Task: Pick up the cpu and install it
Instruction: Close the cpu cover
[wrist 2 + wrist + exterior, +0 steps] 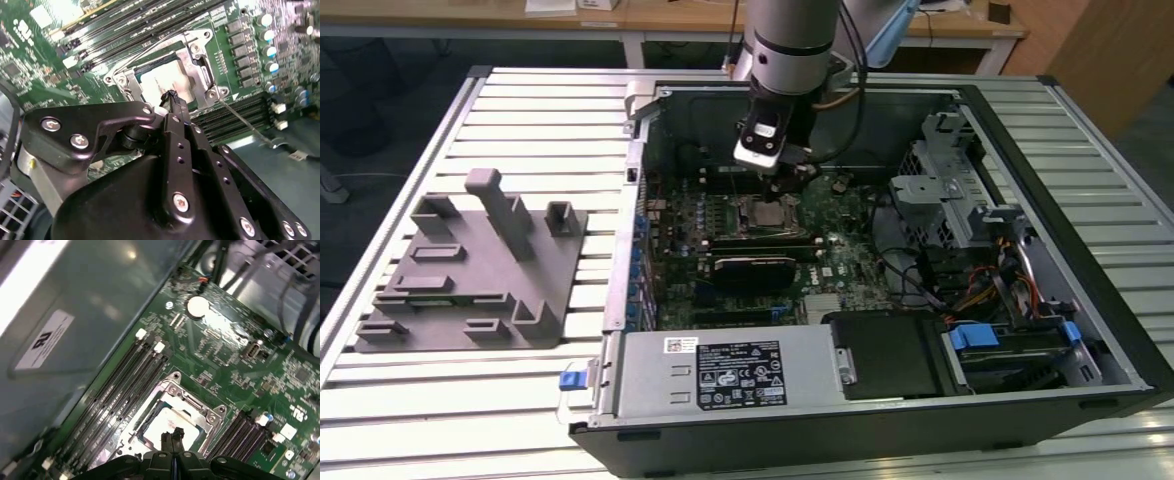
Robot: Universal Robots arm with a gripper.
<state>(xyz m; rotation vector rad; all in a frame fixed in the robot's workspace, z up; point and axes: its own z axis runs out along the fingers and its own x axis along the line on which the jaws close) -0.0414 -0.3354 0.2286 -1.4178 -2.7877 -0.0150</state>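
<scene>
The cpu (159, 82), a flat square chip with a pale silvery top, lies inside the metal-rimmed socket frame (196, 64) on the green motherboard. In both wrist views my gripper (172, 96) is shut, its two black fingers pressed together with nothing between them. Their tips hang just over one edge of the cpu (159, 426); I cannot tell whether they touch it. In the exterior view the gripper (786, 178) reaches down into the open computer case right behind the socket and cpu (767, 213). A thin wire lever (248, 125) runs along the socket's side.
The computer case (1067, 200) lies open on a slatted table. Memory slots (127, 385) flank the socket. A power supply (720, 372) and drive cage (947, 190) crowd the case. A grey tray with upright posts (467, 270) stands at the exterior view's left.
</scene>
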